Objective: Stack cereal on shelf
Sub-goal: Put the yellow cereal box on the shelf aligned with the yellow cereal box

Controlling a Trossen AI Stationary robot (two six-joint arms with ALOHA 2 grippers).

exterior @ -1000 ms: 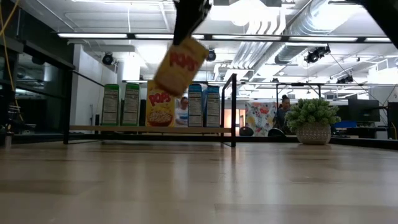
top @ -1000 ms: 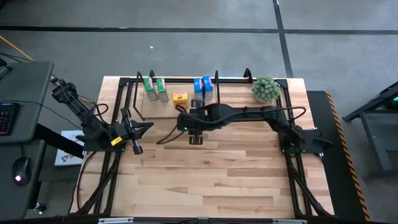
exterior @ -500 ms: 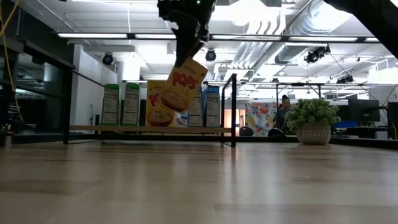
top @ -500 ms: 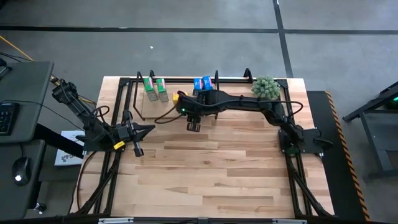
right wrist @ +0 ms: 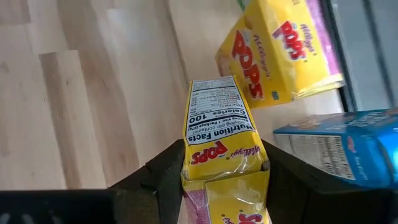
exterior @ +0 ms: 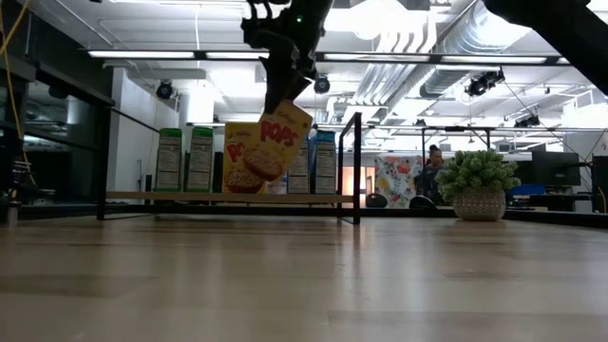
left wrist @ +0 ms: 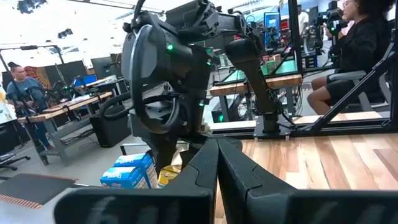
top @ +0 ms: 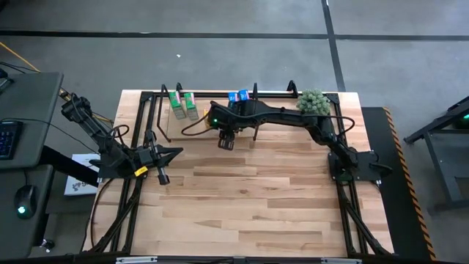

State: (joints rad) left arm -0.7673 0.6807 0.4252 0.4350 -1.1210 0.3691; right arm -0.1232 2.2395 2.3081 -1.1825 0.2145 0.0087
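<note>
My right gripper (exterior: pixel 283 90) holds a yellow Pops cereal box (exterior: pixel 276 142) and hangs it just in front of the shelf (exterior: pixel 190 197); its arm reaches across from the table's right (top: pixel 293 121). On the shelf board stand a second yellow box (exterior: pixel 239 158), two green boxes (exterior: pixel 183 160) and two blue boxes (exterior: pixel 324 161). In the right wrist view the held box (right wrist: pixel 219 130) sits between the fingers, with the shelf's yellow box (right wrist: pixel 280 50) and a blue box (right wrist: pixel 339 152) beyond. My left gripper (top: pixel 174 151) waits, shut, at the table's left. My right gripper pinches the yellow box by its upper end (exterior: pixel 285 106) between the two fingers (right wrist: pixel 166 180), one on each wide face. It comes from above, pointing down. The box hangs tilted below the fingers, lifted clear of the table.
A round green plant in a pot (exterior: pixel 478 186) stands at the far right, beside the rack's end post (exterior: pixel 357 166). The rack's black tubing (top: pixel 157 110) runs along the far edge. Bare plank tabletop (top: pixel 249 205) fills the near half.
My right gripper has carried the yellow box toward the far edge and down, from mid-table to just before the shelf. The box has stayed tilted and now overlaps the shelf's yellow box in the low view.
</note>
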